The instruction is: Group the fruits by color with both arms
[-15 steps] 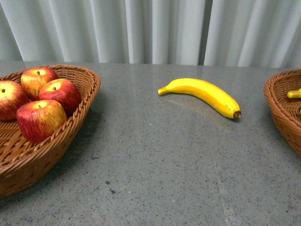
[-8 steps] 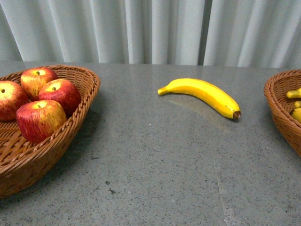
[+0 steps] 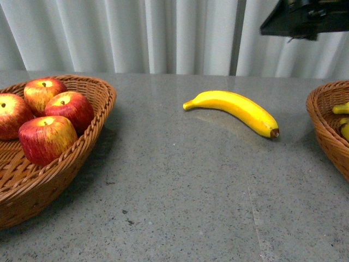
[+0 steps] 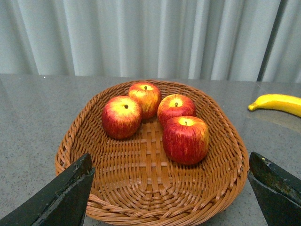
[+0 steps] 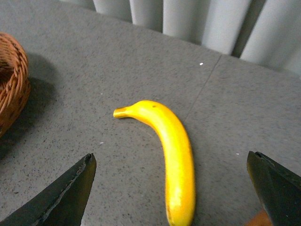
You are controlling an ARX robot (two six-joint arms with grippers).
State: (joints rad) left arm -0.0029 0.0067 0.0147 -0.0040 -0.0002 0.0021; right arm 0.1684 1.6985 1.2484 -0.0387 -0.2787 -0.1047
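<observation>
Several red apples streaked with yellow (image 3: 48, 139) (image 4: 185, 139) lie in the wicker basket (image 3: 92, 142) (image 4: 221, 188) on the left. One yellow banana (image 3: 234, 111) (image 5: 176, 150) lies loose on the grey table at the middle. My left gripper (image 4: 173, 193) hangs open over the near rim of the apple basket, holding nothing. My right gripper (image 5: 171, 188) is open above the loose banana, its fingers wide on either side and not touching it. A black part of my right arm (image 3: 302, 19) shows at the top right of the front view.
A second wicker basket (image 3: 324, 128) at the right edge holds yellow banana ends (image 3: 341, 109). The apple basket's edge (image 5: 11, 89) shows in the right wrist view. Pale curtains hang behind the table.
A black part of my right arm has come into the top right of the front view. The loose banana and the apples have not moved.
</observation>
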